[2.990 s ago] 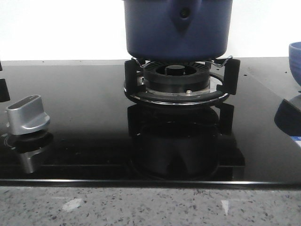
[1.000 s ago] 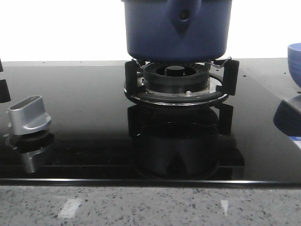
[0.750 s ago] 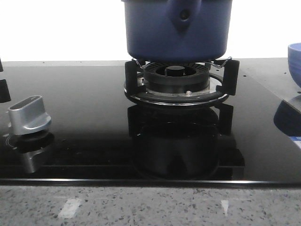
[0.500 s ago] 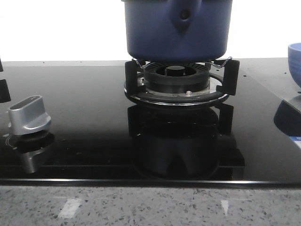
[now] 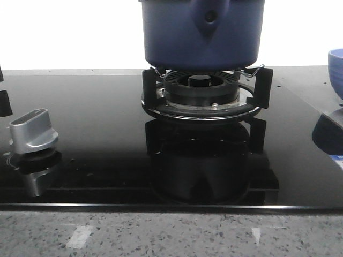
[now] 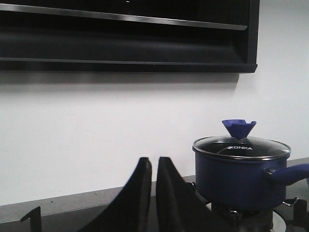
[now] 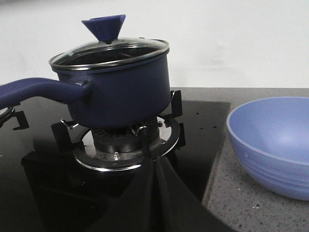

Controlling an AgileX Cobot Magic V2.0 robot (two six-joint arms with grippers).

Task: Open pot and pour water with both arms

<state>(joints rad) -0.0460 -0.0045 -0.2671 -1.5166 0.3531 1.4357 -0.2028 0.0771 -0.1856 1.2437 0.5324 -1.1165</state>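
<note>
The dark blue pot (image 5: 201,37) stands on the gas burner (image 5: 201,96), its handle mount with the round hole facing me. Its glass lid (image 7: 108,48) with a blue cone knob (image 7: 104,26) sits on it. No gripper shows in the front view. In the left wrist view my left gripper (image 6: 154,162) is shut and empty, well short of the pot (image 6: 236,181). In the right wrist view my right gripper (image 7: 153,164) is shut and empty, low in front of the burner, with the pot (image 7: 120,92) and its long handle (image 7: 38,89) beyond it.
A light blue bowl (image 7: 275,140) stands on the speckled counter right of the black glass hob; it also shows in the front view (image 5: 336,67). A silver stove knob (image 5: 32,131) sits at the hob's front left. A dark range hood (image 6: 125,38) hangs above.
</note>
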